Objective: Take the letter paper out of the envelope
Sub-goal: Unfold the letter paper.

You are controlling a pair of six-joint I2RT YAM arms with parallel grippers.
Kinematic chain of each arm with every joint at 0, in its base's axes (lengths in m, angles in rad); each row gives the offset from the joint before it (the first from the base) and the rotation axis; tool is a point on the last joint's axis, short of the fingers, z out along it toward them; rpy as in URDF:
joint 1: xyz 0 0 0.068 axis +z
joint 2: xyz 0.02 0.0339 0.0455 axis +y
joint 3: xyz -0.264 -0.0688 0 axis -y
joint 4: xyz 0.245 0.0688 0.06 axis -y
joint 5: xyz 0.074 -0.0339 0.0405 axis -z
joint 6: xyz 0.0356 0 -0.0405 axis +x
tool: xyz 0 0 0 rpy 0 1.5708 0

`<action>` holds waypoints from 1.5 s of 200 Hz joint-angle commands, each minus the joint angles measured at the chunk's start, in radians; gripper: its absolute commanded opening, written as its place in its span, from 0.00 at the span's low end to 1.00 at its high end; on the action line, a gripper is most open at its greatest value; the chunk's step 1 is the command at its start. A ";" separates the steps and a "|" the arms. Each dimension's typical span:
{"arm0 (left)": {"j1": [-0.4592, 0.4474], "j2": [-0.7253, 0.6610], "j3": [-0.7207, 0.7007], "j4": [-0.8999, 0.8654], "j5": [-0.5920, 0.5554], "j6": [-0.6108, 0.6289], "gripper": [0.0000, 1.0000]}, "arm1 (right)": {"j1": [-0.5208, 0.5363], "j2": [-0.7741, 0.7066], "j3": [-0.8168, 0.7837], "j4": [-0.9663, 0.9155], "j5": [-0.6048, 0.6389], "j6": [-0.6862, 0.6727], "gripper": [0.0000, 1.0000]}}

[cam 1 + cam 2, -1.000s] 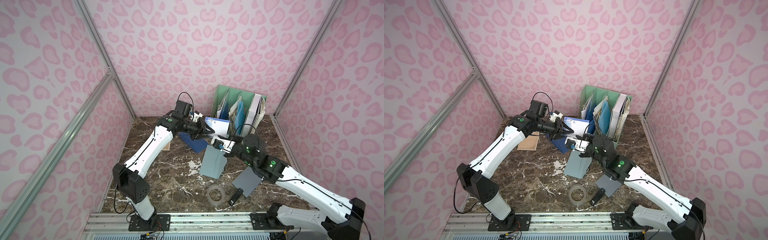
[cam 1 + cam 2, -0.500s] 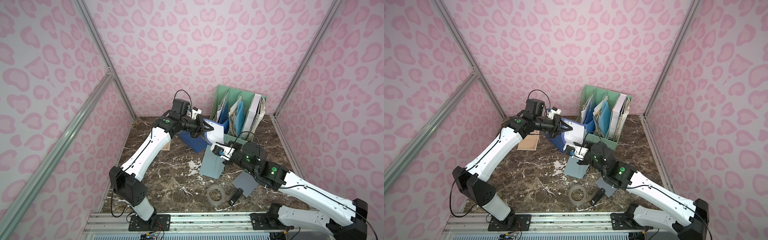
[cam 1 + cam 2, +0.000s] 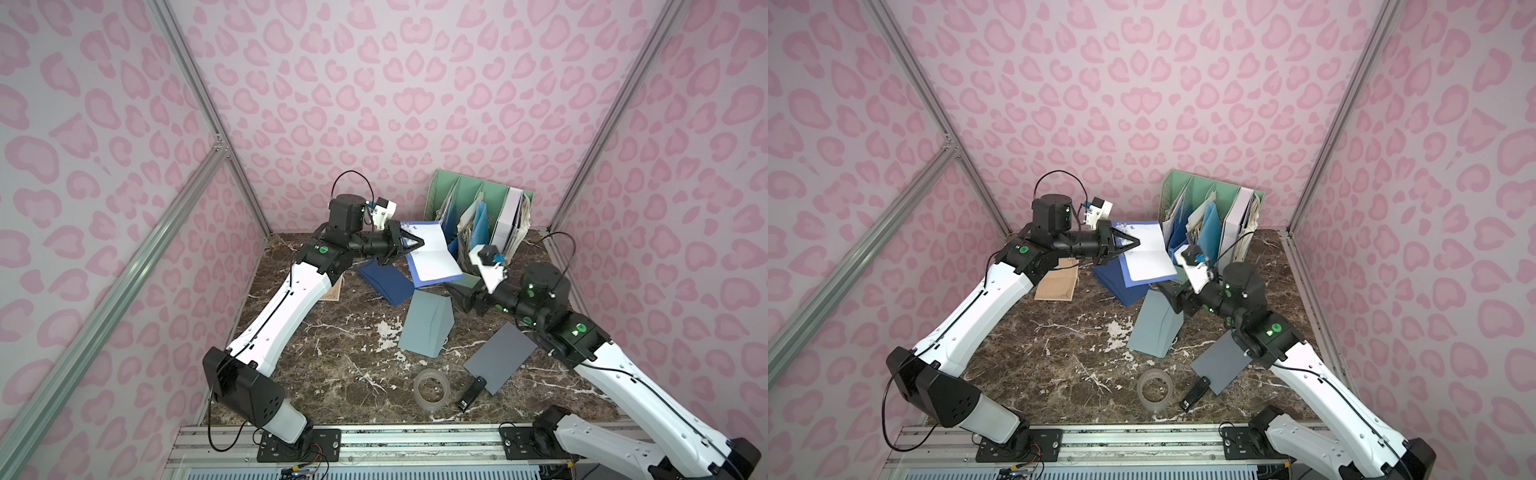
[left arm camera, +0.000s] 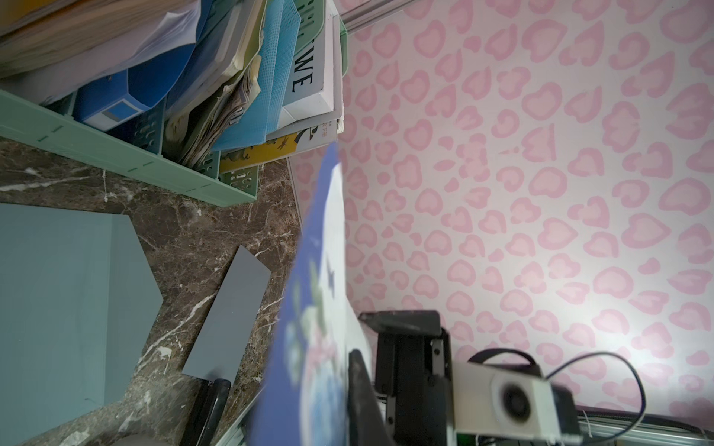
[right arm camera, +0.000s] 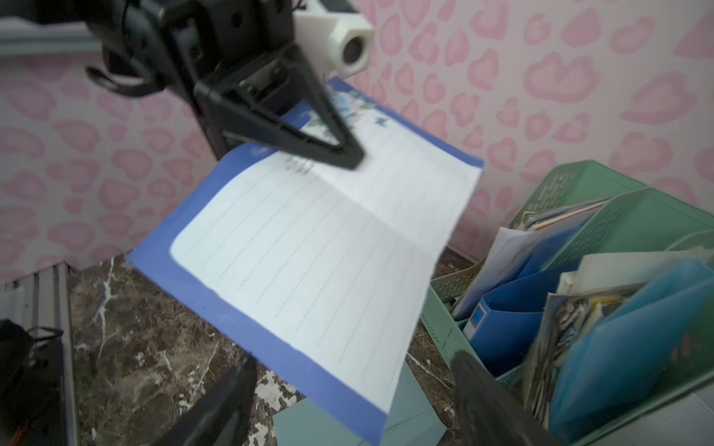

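Note:
My left gripper (image 3: 419,243) is shut on the left edge of the letter paper (image 3: 432,253), a white lined sheet with a blue border. It holds the sheet in the air at the back centre. The paper (image 5: 320,247) hangs unfolded, its low corner just above the grey-blue envelope (image 3: 426,326). The envelope (image 3: 1154,326) lies on the marble table with its flap up. My right gripper (image 3: 455,297) is open beside the envelope's upper right corner, holding nothing. In the right wrist view its fingers (image 5: 232,386) stand wide apart below the sheet.
A green file organizer (image 3: 478,216) full of folders stands at the back right. A dark blue folder (image 3: 386,282) lies under the paper, with a tan card (image 3: 1057,284) to its left. A grey card (image 3: 498,357), a tape roll (image 3: 432,390) and a black stapler (image 3: 471,392) sit near the front.
My right gripper has opened, let go of the letter paper's lower part and drawn back to the right. My left gripper has closed fully on the paper, which now hangs above the envelope.

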 commanded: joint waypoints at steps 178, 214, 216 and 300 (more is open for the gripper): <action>-0.044 -0.119 -0.143 0.188 0.088 0.184 0.00 | -0.276 0.339 0.093 0.483 -0.818 0.921 0.82; -0.045 -0.107 -0.117 0.193 0.118 0.175 0.00 | -0.251 0.399 0.157 0.504 -0.932 0.957 0.74; -0.045 -0.105 -0.116 0.194 0.120 0.173 0.00 | -0.248 0.398 0.155 0.510 -0.934 0.959 0.73; -0.044 -0.088 -0.107 0.217 0.132 0.151 0.00 | -0.222 0.390 0.113 0.634 -0.959 1.066 0.45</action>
